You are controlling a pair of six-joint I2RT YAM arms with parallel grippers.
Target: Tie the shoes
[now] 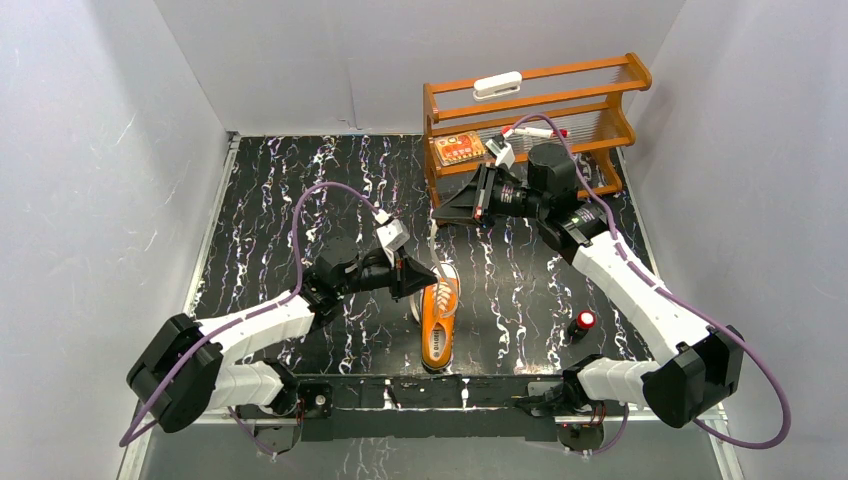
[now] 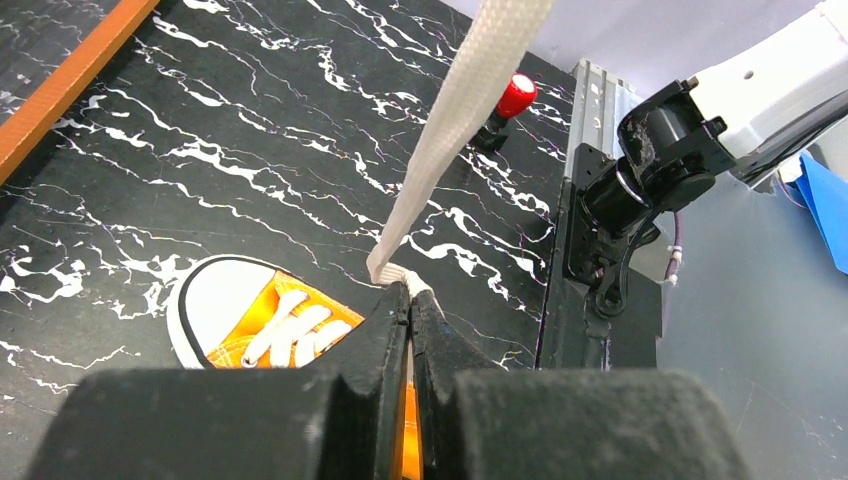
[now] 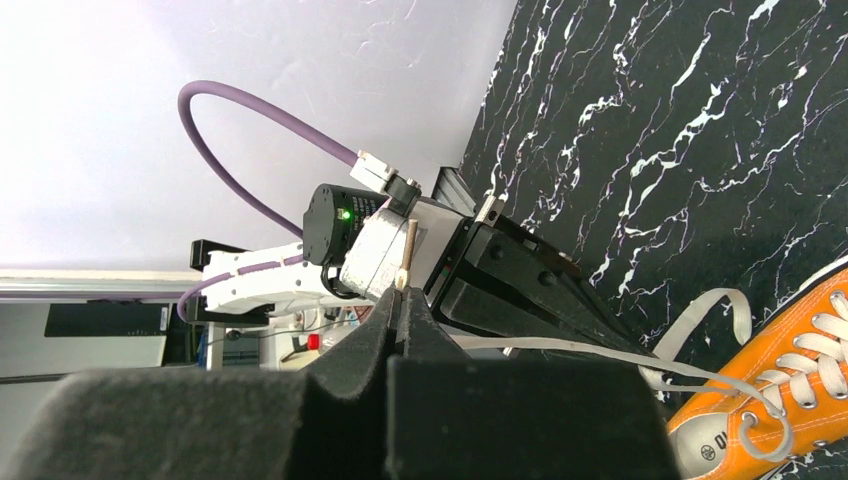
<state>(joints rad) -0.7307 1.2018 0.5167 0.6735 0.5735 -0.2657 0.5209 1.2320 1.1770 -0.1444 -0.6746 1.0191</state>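
Note:
The orange sneaker (image 1: 438,330) lies on the black marbled table between the arms, its white toe cap (image 2: 210,305) toward the back. My left gripper (image 1: 432,279) sits right over the shoe's toe end, shut on a fold of white lace (image 2: 450,130). A slack lace droops from my right gripper (image 1: 437,214), which hangs farther back above the table. In the right wrist view the right gripper (image 3: 405,292) is shut on a lace end, with the tip poking out above the fingers. A lace (image 3: 600,352) runs from there to the shoe (image 3: 790,375).
A wooden rack (image 1: 530,110) stands at the back right, with a white object (image 1: 497,84) on top and an orange box (image 1: 460,150) on a lower shelf. A small red-capped object (image 1: 582,322) stands on the table, right of the shoe. Grey walls enclose the table.

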